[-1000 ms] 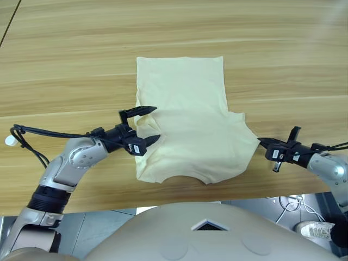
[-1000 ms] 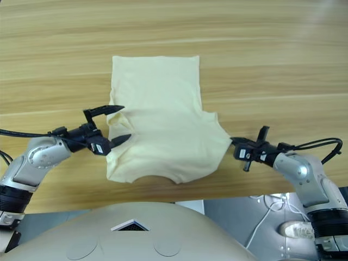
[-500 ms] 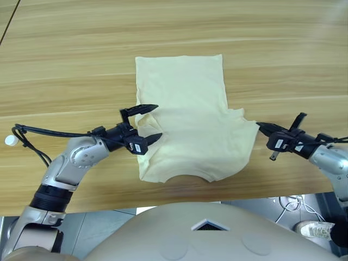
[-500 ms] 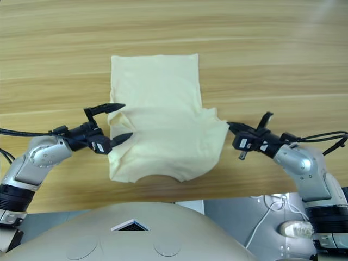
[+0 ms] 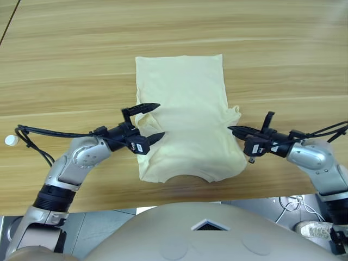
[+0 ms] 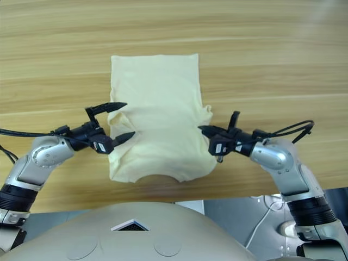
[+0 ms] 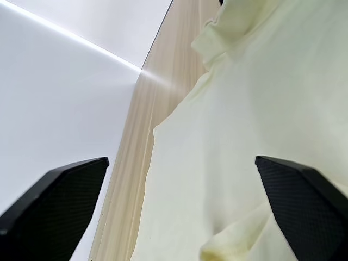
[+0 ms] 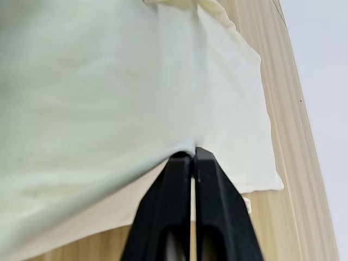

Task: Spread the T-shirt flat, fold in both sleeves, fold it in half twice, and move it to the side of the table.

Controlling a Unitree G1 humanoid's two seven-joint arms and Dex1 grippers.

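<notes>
Down near the front edge of the wooden table [image 5: 70,54] lies the pale yellow T-shirt [image 5: 185,98], collar end toward the robot and straight hem on the far side. Its left sleeve looks tucked in already, so that side runs fairly straight, just a bit rumpled low down. The left gripper [image 5: 159,120] sits right at that left edge with its jaws spread wide and nothing between them (in the left wrist view the two black fingertips [image 7: 60,201] stand far apart with only cloth showing past them). The right gripper [image 8: 193,155] is pinched tight on the shirt's right edge, and the fabric drapes up off the wood from that pinch, pulled in over the body of the shirt. As for room: the neckline comes close to the table's front edge, while wide wood stretches past the hem and out to both sides of the shirt.
</notes>
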